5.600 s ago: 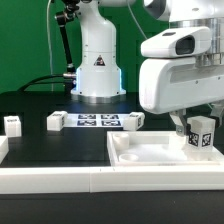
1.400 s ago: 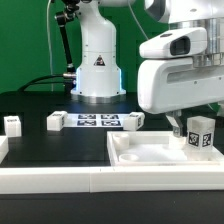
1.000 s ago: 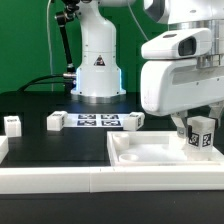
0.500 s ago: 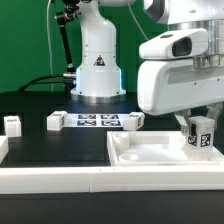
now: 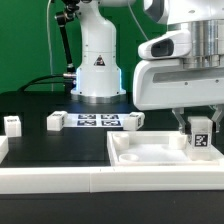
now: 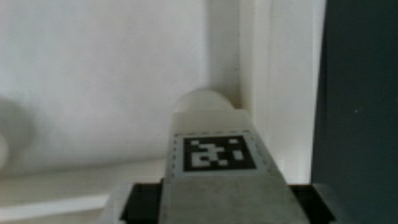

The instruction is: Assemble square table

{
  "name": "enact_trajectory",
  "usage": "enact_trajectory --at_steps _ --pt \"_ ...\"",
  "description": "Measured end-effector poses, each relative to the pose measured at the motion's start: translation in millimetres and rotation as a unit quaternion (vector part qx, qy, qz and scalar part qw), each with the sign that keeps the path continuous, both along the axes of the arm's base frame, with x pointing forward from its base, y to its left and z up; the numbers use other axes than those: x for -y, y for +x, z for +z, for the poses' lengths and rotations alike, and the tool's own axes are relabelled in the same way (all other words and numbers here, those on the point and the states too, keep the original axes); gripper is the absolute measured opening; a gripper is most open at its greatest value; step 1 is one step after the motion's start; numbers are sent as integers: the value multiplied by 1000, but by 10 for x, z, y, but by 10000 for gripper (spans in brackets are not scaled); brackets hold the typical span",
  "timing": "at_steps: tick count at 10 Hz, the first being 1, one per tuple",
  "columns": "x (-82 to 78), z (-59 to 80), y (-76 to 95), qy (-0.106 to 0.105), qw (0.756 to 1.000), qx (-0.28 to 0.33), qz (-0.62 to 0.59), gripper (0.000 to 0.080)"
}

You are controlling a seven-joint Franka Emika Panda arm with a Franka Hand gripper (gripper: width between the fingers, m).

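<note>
so this looks like the leg-fitting step. the gripper (image 5: 200,124) has one white peg leg (image 5: 200,137) pinched between its jaws, down in the lower right of the exterior view, over the right-hand end of the square tabletop (image 5: 140,160). you can see a dark finger (image 5: 184,123) on either side of it. in the wrist view the peg leg (image 6: 217,150) sits squarely between them with a tag facing the camera, so i'd call that a firm grip.

orientation: the leg is upright, long axis vertical, lower end pointing down into the tray and one tagged face turned toward the exterior camera. from the wrist it runs straight away from the lens, its rounded end close to the inside of the raised rim (image 6: 276,60) near a corner. the tip already stands at the corner socket, not hovering, but can't tell if it's seated or just touching, since the leg hides the hole under it.

next move, my guess: keep it dead vertical, twist it into the corner socket, then open the jaws and let go. any tilt and it'll probably bind.

three loose legs (image 5: 12,124) (image 5: 57,120) (image 5: 133,119) sit on the black table (image 5: 40,145) in the left and middle of the frame, around the marker board (image 5: 97,121), so i reckon most of the build is left.
</note>
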State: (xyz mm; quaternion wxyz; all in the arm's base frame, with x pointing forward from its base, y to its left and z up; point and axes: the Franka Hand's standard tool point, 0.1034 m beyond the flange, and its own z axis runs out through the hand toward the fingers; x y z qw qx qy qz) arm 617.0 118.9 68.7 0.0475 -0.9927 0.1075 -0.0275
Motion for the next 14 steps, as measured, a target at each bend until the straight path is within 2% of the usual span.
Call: enact_trajectory --at_steps 2,5,9,10,12,14 --pt "6 -2 4 6 996 -11 -85 290" --pt "112 -1 8 2 983 -20 -183 294" --pt "213 0 22 -6 975 -19 -220 295" --pt "194 10 21 -8 978 -16 -206 364" --pt "113 120 -24 -15 988 -14 -155 618" --pt "163 218 -158 -14 992 -11 -129 640"
